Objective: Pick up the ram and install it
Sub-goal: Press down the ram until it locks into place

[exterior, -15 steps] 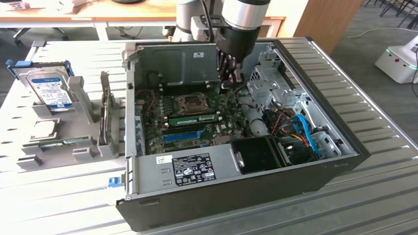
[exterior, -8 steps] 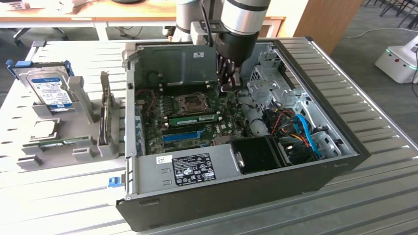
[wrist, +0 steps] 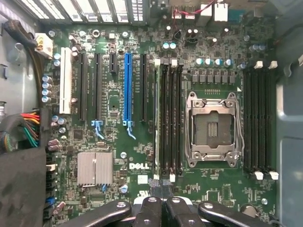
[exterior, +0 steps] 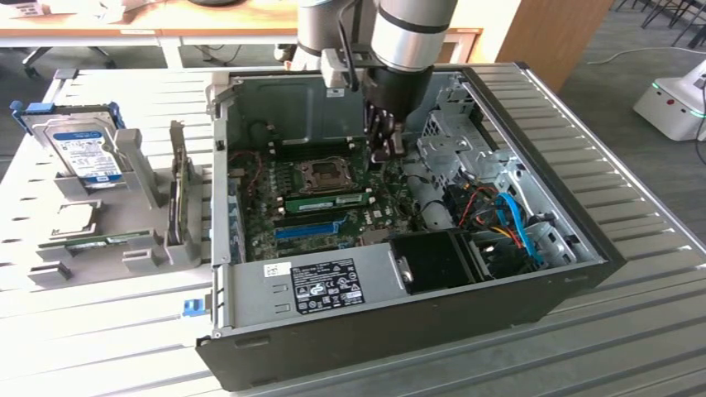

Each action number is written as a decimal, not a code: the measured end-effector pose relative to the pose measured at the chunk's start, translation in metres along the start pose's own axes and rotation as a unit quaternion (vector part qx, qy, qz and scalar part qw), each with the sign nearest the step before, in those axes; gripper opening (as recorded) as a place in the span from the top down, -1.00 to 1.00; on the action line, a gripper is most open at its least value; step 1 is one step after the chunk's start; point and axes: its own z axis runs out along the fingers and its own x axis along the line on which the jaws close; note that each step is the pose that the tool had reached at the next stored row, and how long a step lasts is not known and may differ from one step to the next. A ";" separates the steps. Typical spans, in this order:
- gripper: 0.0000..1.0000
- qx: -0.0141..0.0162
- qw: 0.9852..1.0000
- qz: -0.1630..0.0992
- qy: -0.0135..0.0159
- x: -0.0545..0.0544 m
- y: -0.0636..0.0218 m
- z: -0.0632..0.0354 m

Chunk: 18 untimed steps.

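We judge the ram (exterior: pixel 331 201) light, stiff and fragile, best pinched by its long edges; in the exterior view it lies slotted at the socket's (exterior: pixel 326 172) 6 o'clock, with the jaws pressed together near its 2 o'clock.

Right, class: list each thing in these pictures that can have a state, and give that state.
Case: on its side, panel off.
Socket: bare, no cooler.
Ram: slotted in beside the socket.
Blue slot: empty.
Hard drive: outside the case.
Gripper: shut, nothing seen in it.
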 end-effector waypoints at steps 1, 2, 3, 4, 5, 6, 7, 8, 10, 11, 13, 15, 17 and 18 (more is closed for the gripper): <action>0.79 0.000 1.000 0.000 0.000 0.000 0.0000 0.0018; 0.79 0.000 1.000 0.000 0.000 0.000 -0.0001 0.0037; 0.79 0.000 1.000 0.000 0.000 0.000 -0.0001 0.0054; 0.79 0.000 1.000 0.000 0.000 0.000 -0.0002 0.0071; 0.79 0.000 1.000 0.000 0.000 0.000 -0.0002 0.0086; 0.79 0.000 1.000 0.000 0.000 0.000 -0.0002 0.0102; 0.79 0.000 1.000 0.000 0.000 0.000 -0.0003 0.0118; 0.79 0.000 1.000 0.000 0.000 0.000 -0.0003 0.0131; 0.79 0.000 1.000 0.000 0.000 0.000 -0.0004 0.0154; 0.79 0.000 1.000 0.000 0.000 0.000 -0.0004 0.0163; 0.79 0.000 1.000 0.000 0.000 0.000 -0.0004 0.0167; 0.79 0.000 1.000 0.000 0.000 0.000 -0.0004 0.0167; 0.79 0.000 1.000 0.000 0.000 0.000 -0.0004 0.0168; 0.79 0.000 1.000 0.000 0.000 0.000 -0.0004 0.0168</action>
